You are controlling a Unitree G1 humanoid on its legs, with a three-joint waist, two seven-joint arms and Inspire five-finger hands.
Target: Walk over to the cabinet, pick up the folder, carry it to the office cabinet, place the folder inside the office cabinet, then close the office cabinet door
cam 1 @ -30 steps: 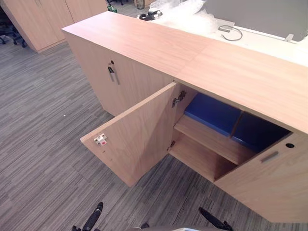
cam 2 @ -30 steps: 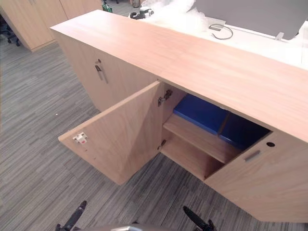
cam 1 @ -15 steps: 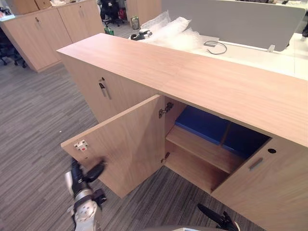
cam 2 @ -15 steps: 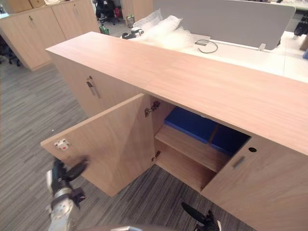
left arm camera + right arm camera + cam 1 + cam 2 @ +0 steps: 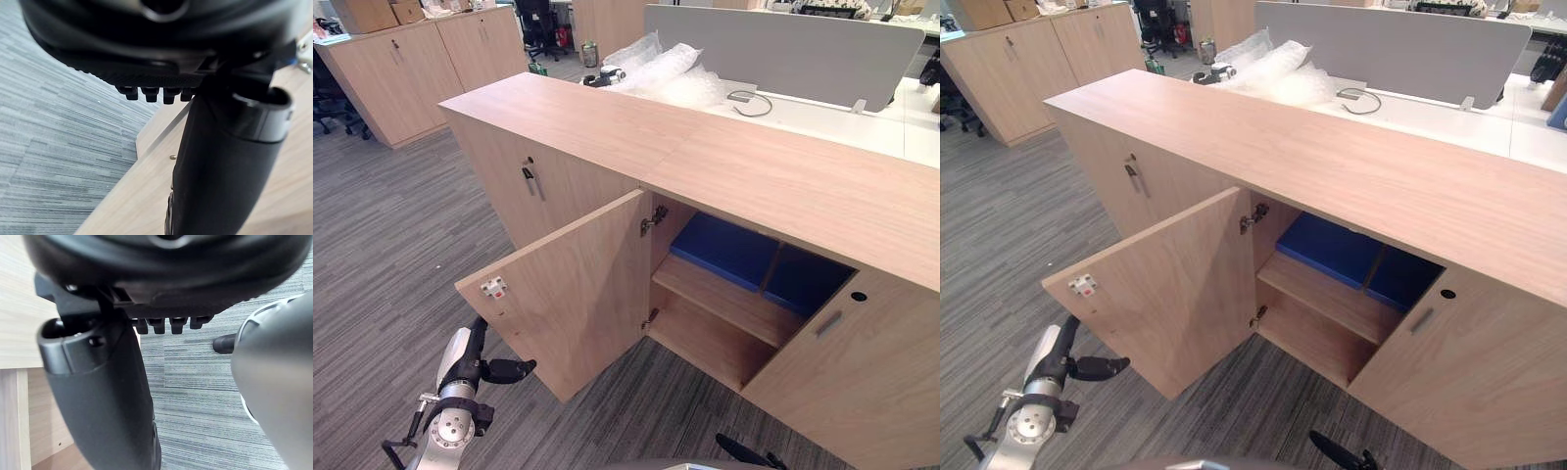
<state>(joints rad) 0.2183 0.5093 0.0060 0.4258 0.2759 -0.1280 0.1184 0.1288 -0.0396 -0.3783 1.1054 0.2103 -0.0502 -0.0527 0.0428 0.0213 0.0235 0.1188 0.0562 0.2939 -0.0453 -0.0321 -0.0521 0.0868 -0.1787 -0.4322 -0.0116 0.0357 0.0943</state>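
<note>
- The office cabinet [image 5: 734, 157] stands right in front with one side wide open, so I judge we are on the last step: shutting it.
- Its door [image 5: 578, 294] swings out towards the robot over the grey carpet floor [image 5: 391, 245]. The next move, as I read it, calls for a flat push on the door's outer face, following its arc until it meets the frame.
- The blue folder [image 5: 724, 247] lies flat on the upper shelf [image 5: 724, 304] inside, so the placing looks done. More blue shows past the divider; whether that is the same folder I cannot tell.
- The left robot hand [image 5: 470, 357] rises by the door's free lower corner, fingers straight, thumb [image 5: 509, 370] standing out sideways, holding nothing. Whether it touches the wood I cannot tell; its wrist view shows the panel close beyond it.
- The right robot hand [image 5: 744, 452] shows low at the bottom edge, well apart from the door; how far open it is I cannot tell.
</note>
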